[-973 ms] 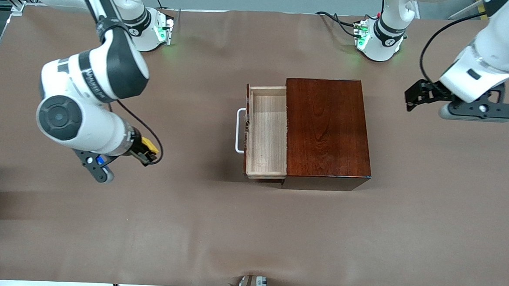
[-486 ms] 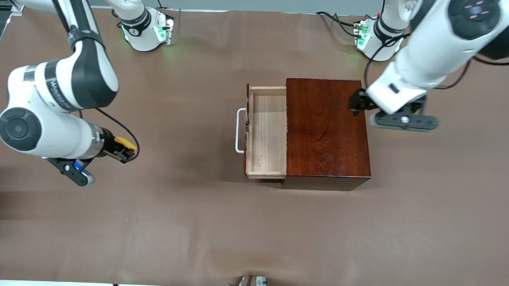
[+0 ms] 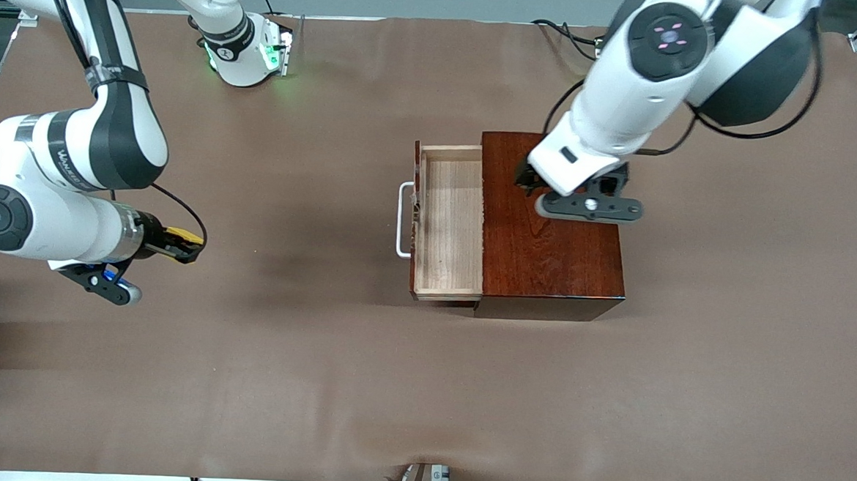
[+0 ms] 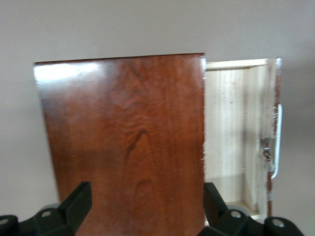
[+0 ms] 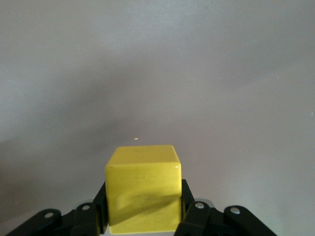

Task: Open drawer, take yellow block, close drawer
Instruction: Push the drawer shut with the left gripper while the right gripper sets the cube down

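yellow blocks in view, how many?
1. The small plain yellow cube is clamped in the right gripper, over bare table toward the right arm's end. The pale wood drawer tray shows none where pulled out; its part inside the box is hidden.

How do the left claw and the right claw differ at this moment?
The left claw is open and empty; the right claw is shut on the yellow block. The left claw is over the wooden box, the right claw over bare table toward the right arm's end. Both have black fingers.
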`<action>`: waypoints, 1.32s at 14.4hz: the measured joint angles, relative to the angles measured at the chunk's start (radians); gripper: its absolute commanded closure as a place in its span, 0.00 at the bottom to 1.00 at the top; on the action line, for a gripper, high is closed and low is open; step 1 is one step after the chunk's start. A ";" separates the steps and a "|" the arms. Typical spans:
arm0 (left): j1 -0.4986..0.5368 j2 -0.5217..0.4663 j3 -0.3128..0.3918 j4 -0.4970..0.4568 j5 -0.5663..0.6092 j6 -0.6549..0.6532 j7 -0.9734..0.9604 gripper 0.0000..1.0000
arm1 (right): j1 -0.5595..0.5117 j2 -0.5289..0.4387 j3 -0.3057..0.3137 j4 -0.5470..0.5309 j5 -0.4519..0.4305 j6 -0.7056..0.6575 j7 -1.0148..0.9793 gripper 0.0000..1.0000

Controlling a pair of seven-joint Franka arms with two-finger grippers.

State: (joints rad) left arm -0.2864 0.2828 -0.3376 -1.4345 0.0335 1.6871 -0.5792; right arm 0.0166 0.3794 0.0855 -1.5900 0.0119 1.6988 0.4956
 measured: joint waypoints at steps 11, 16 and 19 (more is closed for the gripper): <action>-0.280 0.254 0.014 0.100 0.002 0.360 -0.617 0.00 | -0.143 -0.087 -0.002 -0.412 -0.053 0.447 -0.393 1.00; -0.518 0.362 0.222 0.157 0.002 0.504 -0.921 0.00 | -0.218 -0.086 -0.003 -0.546 -0.056 0.646 -0.505 1.00; -0.659 0.437 0.336 0.204 0.002 0.564 -1.037 0.00 | -0.243 -0.068 -0.003 -0.568 -0.085 0.691 -0.515 1.00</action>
State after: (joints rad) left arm -0.9455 0.7196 -0.0019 -1.2309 0.0357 2.2515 -1.6164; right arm -0.2261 0.3114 0.0826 -2.1581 -0.0730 2.3898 -0.0196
